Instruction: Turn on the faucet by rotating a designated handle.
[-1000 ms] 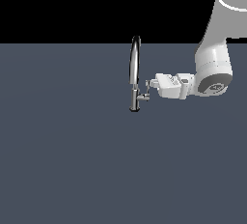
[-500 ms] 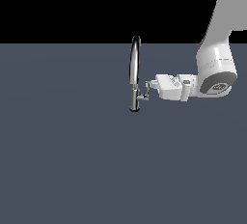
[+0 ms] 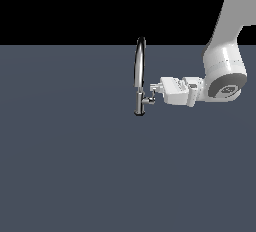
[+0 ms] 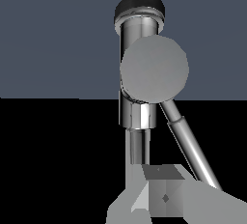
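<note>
The chrome faucet [image 3: 140, 66] stands upright in the middle of the exterior view, its arched spout rising from a dark-footed base. Its handle [image 3: 149, 99] is a small lever on a stub that points toward the exterior view's right. My gripper [image 3: 155, 90] reaches in level from that side, its tips just above and beside the lever; whether they touch it I cannot tell. In the wrist view the stub's round end [image 4: 154, 71] faces the camera and the thin lever [image 4: 189, 146] slants away from it. The grey fingertips [image 4: 163, 189] sit together, shut on nothing.
A flat dark grey surface [image 3: 75, 166] spreads around the faucet. The white arm [image 3: 225, 71] comes down from the upper part of the exterior view's right.
The arm's upper link has shifted a little toward the exterior view's right and the hand has dipped slightly. The faucet and its handle look unchanged.
</note>
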`<state>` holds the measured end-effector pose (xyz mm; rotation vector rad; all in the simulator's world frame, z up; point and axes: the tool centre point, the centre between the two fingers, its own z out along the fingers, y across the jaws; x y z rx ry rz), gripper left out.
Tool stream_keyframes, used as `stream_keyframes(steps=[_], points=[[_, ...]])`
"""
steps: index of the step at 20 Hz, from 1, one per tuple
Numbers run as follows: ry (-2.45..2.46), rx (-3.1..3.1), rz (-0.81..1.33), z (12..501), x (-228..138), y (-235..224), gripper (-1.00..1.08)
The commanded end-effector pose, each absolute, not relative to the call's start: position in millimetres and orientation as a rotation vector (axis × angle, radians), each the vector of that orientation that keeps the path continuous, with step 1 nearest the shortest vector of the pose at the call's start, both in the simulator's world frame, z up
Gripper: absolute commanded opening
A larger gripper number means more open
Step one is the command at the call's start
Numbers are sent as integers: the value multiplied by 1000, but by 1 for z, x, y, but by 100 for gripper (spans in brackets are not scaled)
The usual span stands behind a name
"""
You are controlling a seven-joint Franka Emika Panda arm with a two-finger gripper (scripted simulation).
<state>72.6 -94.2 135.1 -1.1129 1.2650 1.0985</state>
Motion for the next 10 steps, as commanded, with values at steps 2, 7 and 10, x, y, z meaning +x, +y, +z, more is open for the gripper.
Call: stream_keyframes(steps=[2, 7, 10], points=[[1268, -1109, 1105, 128, 59, -95, -100], [1268, -1109, 1105, 121, 43, -94, -100], [1269, -1109, 1104, 117, 33, -94, -100]])
